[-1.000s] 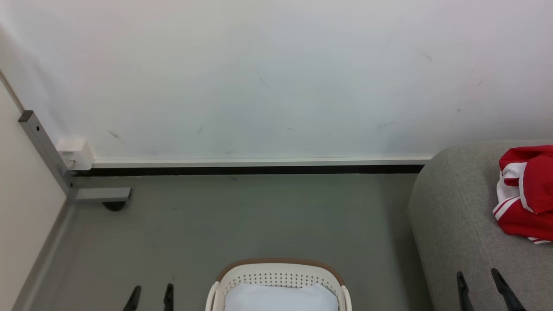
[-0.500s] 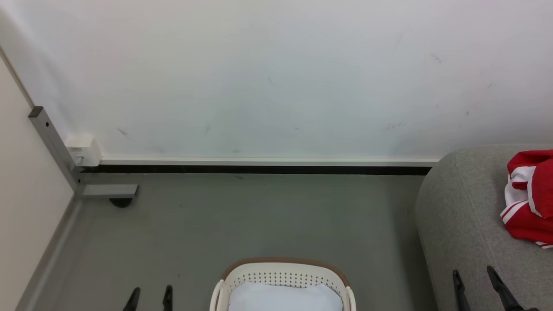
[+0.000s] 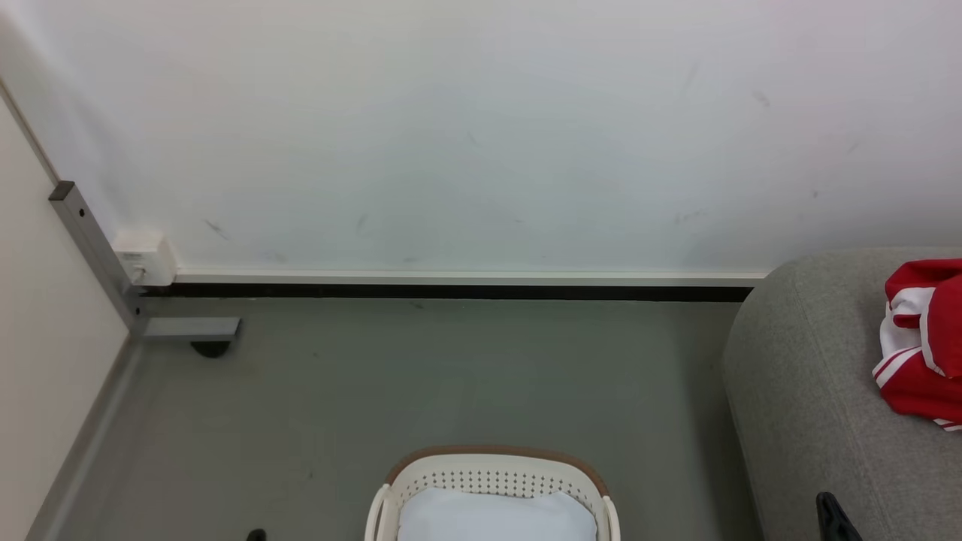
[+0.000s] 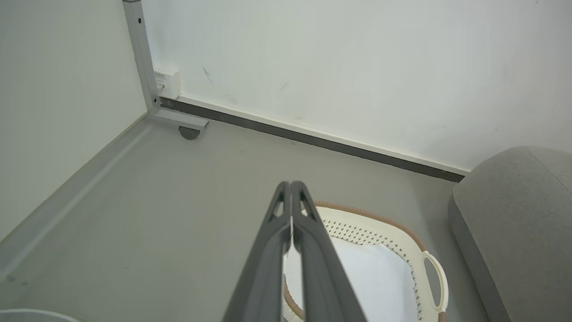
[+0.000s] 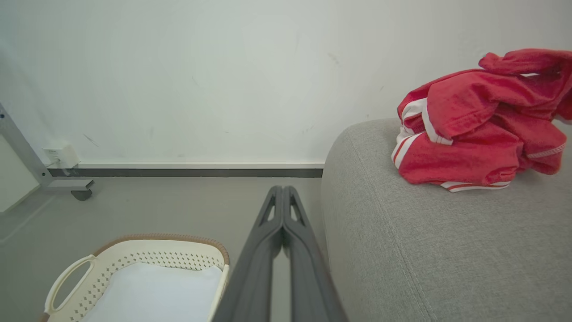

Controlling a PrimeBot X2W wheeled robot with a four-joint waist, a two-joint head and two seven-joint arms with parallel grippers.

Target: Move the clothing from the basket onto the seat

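The clothing (image 5: 473, 129), a red bundle with white stripe trim, lies on top of the grey seat (image 5: 424, 250), which stands at the right in the head view (image 3: 812, 376); the clothing (image 3: 921, 346) is cut by that view's right edge. The white basket (image 3: 488, 469) with a brown rim stands on the floor, left of the seat, with a pale white lining inside. My left gripper (image 4: 290, 184) is shut and empty, above the floor by the basket (image 4: 380, 223). My right gripper (image 5: 282, 188) is shut and empty, between the basket (image 5: 156, 250) and the seat's end.
A white wall with a dark baseboard (image 3: 451, 293) runs behind. A grey metal post (image 3: 90, 248) with a foot and caster stands in the left corner, beside a small white box (image 3: 146, 259). Grey floor (image 3: 451, 376) lies between the basket and the wall.
Both grippers have gone from open to shut and sunk toward the bottom edge of the head view. The head camera shifted slightly; basket and clothing stay put.
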